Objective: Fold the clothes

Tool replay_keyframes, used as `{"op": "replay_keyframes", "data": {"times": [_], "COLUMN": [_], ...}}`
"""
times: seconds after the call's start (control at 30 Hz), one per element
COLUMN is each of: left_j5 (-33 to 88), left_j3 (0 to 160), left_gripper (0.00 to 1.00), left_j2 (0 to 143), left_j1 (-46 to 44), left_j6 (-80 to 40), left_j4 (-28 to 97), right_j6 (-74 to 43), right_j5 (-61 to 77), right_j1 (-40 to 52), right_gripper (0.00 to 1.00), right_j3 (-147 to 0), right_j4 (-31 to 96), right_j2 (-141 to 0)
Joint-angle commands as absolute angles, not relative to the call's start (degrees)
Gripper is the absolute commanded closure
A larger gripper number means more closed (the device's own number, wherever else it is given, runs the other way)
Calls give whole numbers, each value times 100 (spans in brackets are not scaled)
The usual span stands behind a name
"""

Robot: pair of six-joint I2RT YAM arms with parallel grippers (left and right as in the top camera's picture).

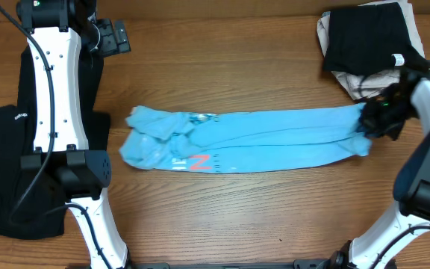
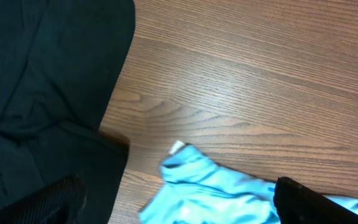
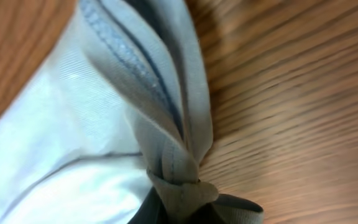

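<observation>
The light blue T-shirt [image 1: 252, 138] lies on the wooden table as a long band folded lengthwise, with orange and white lettering showing at its front left. Its left end is bunched. My right gripper [image 1: 369, 122] is shut on the shirt's right end; in the right wrist view the hem [image 3: 179, 180] is pinched and gathered between the fingers. My left gripper [image 2: 179, 211] is open and empty, hovering above the table behind the shirt's bunched left end [image 2: 210, 186], with its dark fingers at either side of the view.
A black garment [image 1: 13, 164] lies at the table's left edge under my left arm, also in the left wrist view [image 2: 42, 93]. A pile of black and beige clothes [image 1: 368, 41] sits at the back right.
</observation>
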State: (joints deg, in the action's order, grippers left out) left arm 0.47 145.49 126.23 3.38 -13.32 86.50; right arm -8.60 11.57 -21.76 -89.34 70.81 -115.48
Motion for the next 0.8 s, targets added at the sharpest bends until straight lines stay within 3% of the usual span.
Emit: {"op": "replay_keyframes", "data": {"times": [0.0,0.2,0.6,0.63,0.67,0.73,0.77], "left_j5": [14,-19,-38,-38,-38,-38,-40], "left_j3": [14551,14551,14551,14551,14551,14551,14551], "left_gripper": [0,0,0,0,0,0,0], "left_j2": [12626,12626,12626,12626,12626,12626,12626], "left_j1": [329,327,331,331,331,331,331], "left_j6": [-1262,-1262,-1262,-1260,-1262,-1258,-1258], "left_j4": [8626,8600,8527,8519,8514,8506,8508], "right_j6": [-626,-596,-1393,-1492,-1538,-1634,-1638], "right_j5": [1321,1323,1280,1271,1275,1275,1284], "right_j1": [-2023,-1223,1610,1811,1997,2318,2469], "right_gripper": [96,96,94,91,79,68,57], "right_j3": [-9089,-9089,-9065,-9065,-9065,-9065,-9065], "right_j4": [7177,7402,6554,6431,6305,6101,6014], "right_j2": [-11142,-10818,-10827,-10838,-10844,-10851,-10851]}}
